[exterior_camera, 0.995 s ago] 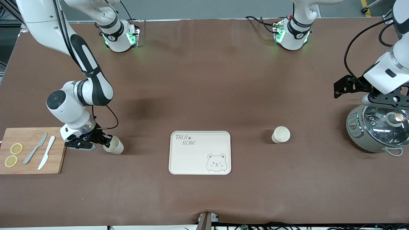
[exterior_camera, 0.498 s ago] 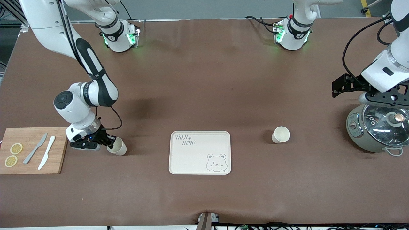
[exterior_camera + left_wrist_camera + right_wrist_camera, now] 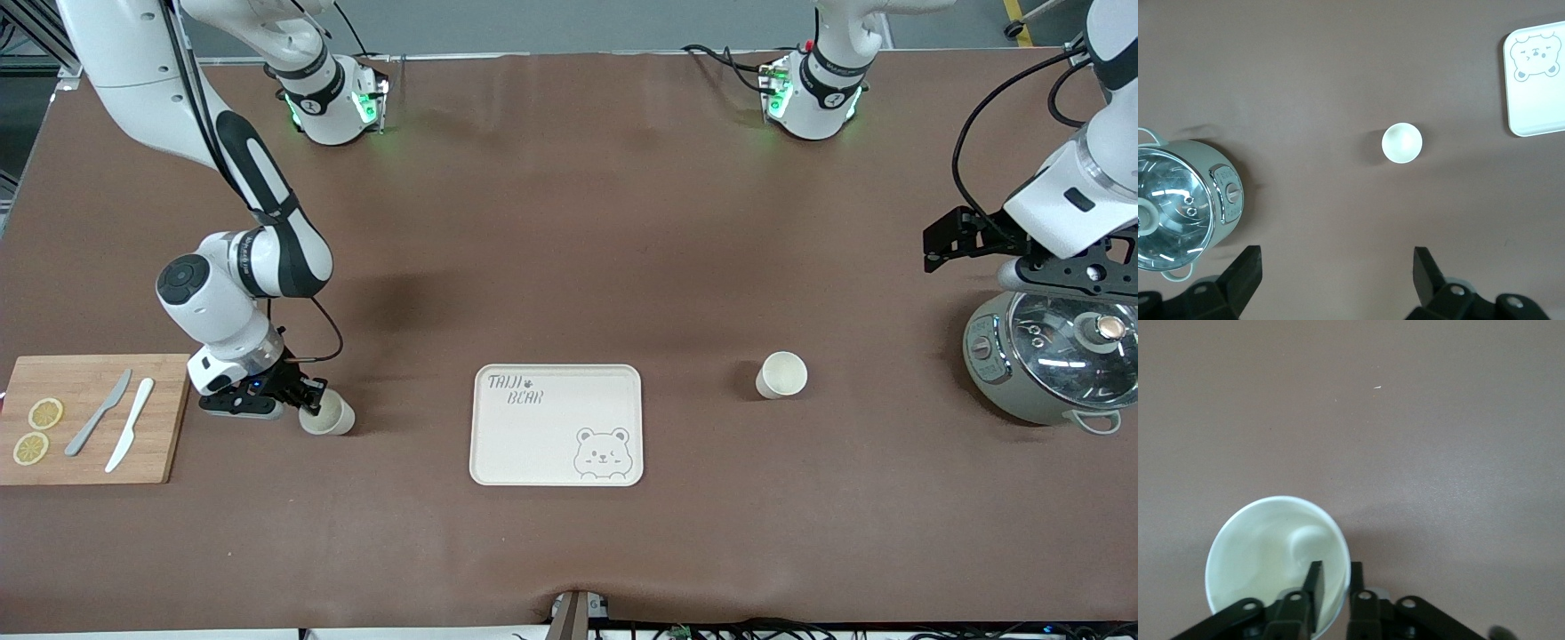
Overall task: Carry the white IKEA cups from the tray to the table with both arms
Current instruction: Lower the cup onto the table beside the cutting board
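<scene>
Cups first: one white IKEA cup [image 3: 327, 415] stands upright on the table low in the front view, between the wooden cutting board [image 3: 160, 449] and the bear tray [image 3: 551, 449]. The second white cup [image 3: 781, 374] stands alone between that tray and the grey pot with glass lid [image 3: 1049, 360]. Neither is on the tray.

My right wrist view gives what the front view hides. The right gripper [image 3: 1333, 583] straddles the first cup's rim, one finger [image 3: 1314, 583] inside and one outside, with a narrow gap slightly wider than the wall. That arm is bent low, its wrist close above the table.

From the left wrist view I see the left gripper [image 3: 1335, 280] spread wide and holding nothing. It hangs high over the table beside the pot, looking down on the second cup.
</scene>
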Robot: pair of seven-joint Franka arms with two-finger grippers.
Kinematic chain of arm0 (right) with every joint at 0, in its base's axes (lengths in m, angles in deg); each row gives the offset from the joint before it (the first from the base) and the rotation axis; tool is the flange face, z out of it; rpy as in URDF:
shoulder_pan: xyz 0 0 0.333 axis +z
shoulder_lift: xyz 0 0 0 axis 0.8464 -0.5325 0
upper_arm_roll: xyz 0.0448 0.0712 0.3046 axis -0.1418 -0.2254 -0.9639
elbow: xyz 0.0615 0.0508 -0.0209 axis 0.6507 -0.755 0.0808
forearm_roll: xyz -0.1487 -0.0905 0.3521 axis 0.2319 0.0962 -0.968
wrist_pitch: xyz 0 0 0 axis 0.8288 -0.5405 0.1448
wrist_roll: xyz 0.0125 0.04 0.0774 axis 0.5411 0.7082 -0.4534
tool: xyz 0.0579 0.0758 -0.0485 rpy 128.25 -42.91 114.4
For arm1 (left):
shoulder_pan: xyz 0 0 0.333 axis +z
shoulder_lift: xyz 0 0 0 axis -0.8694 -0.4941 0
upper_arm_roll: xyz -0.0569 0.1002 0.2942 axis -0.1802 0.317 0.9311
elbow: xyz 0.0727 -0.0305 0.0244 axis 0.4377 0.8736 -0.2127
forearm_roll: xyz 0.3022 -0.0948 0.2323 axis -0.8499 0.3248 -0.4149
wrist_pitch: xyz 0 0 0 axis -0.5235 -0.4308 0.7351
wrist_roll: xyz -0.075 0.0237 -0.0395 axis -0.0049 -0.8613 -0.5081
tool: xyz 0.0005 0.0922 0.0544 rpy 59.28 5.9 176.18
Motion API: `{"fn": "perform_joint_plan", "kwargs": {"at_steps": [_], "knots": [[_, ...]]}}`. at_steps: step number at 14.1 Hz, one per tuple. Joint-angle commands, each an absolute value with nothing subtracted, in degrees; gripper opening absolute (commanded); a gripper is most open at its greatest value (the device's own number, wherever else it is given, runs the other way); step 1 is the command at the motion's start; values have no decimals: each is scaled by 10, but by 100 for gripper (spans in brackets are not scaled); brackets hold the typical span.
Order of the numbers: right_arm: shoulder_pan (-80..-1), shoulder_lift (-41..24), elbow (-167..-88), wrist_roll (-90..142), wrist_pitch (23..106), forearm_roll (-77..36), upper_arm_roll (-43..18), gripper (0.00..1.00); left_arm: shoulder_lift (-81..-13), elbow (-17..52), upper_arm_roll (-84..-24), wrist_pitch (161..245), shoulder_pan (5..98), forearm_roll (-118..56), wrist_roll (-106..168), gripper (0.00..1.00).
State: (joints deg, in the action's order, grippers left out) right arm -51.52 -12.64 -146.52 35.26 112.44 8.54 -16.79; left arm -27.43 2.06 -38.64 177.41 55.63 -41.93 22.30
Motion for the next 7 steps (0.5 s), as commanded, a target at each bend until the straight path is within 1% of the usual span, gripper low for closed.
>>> {"fn": "perform_joint_plan", "kwargs": {"at_steps": [1, 2, 3, 4, 5, 7], "knots": [[-511, -120, -1472, 346, 1127, 71, -166, 100, -271, 21, -389, 1778, 556, -421, 226, 100], [-513, -116, -1469, 345, 1114, 71, -166, 100, -271, 21, -389, 1779, 556, -422, 226, 100], [-516, -114, -1461, 345, 1084, 71, -166, 100, -272, 21, -389, 1779, 555, -422, 226, 100], [-518, -103, -1443, 344, 1037, 71, -165, 100, -272, 21, -389, 1779, 556, -421, 226, 100], [-523, -93, -1418, 344, 970, 72, -163, 100, -272, 21, -389, 1779, 556, -420, 226, 100], [-543, -79, -1329, 346, 793, 76, -161, 100, -272, 21, -389, 1779, 556, -420, 229, 100]]}}
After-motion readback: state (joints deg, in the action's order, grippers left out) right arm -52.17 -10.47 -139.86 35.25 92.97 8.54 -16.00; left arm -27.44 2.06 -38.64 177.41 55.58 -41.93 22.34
